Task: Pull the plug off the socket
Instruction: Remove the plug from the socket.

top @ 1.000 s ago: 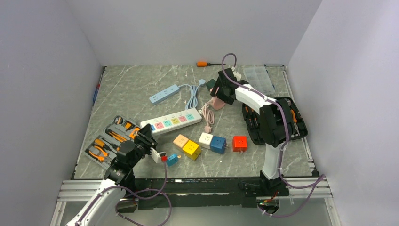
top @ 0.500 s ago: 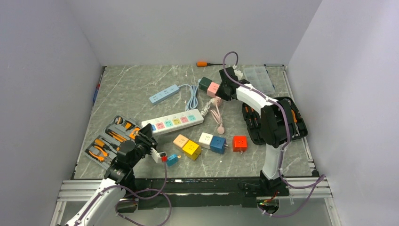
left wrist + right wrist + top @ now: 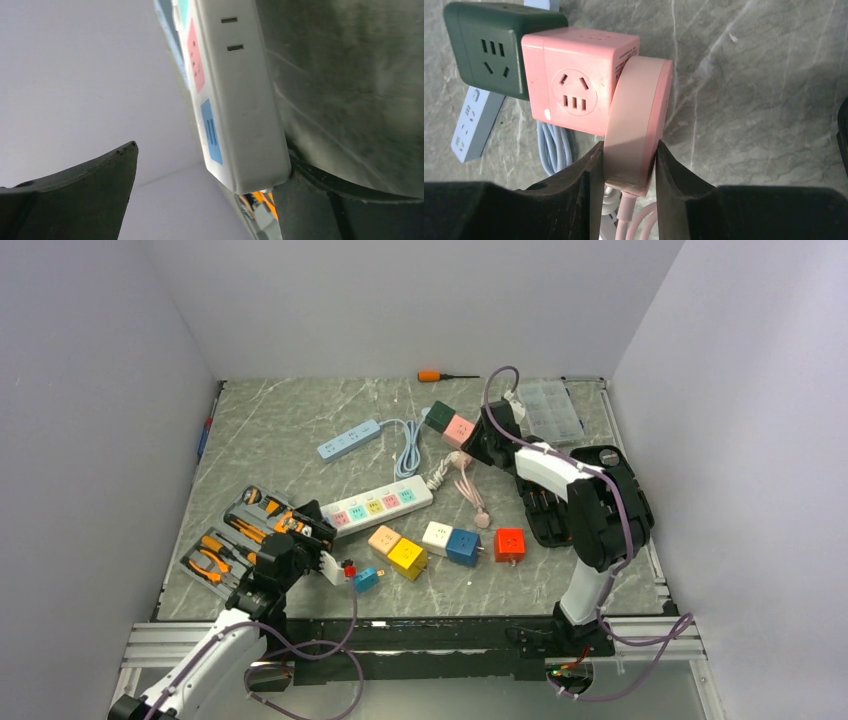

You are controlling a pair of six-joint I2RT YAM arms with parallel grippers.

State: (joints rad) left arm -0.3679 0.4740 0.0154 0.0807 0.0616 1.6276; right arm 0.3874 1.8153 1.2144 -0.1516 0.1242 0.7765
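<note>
A long white power strip (image 3: pixel 378 503) with pastel outlets lies mid-table, and nothing is plugged into the outlets that show. My left gripper (image 3: pixel 318 540) is open at its near-left end. In the left wrist view the strip's end (image 3: pixel 235 100) rests against one finger (image 3: pixel 325 210), while the other finger (image 3: pixel 75 200) stands well apart. My right gripper (image 3: pixel 629 150) is shut on a round pink socket (image 3: pixel 639 125) with a pink cord (image 3: pixel 470 490). This socket sits against the side of a pink cube plug (image 3: pixel 574 90); the plug's pins are hidden.
A dark green cube (image 3: pixel 437 415) touches the pink cube. A light-blue strip (image 3: pixel 350 438) with a blue cord lies behind. Several coloured cubes (image 3: pixel 463 545) sit in front of the white strip. A tool tray (image 3: pixel 235 535) is left and a black case (image 3: pixel 560 505) right.
The left gripper has opened and let go of the white strip's end. The right gripper has shut on the round pink socket, drawn slightly nearer, and the pink cord has swung right.
</note>
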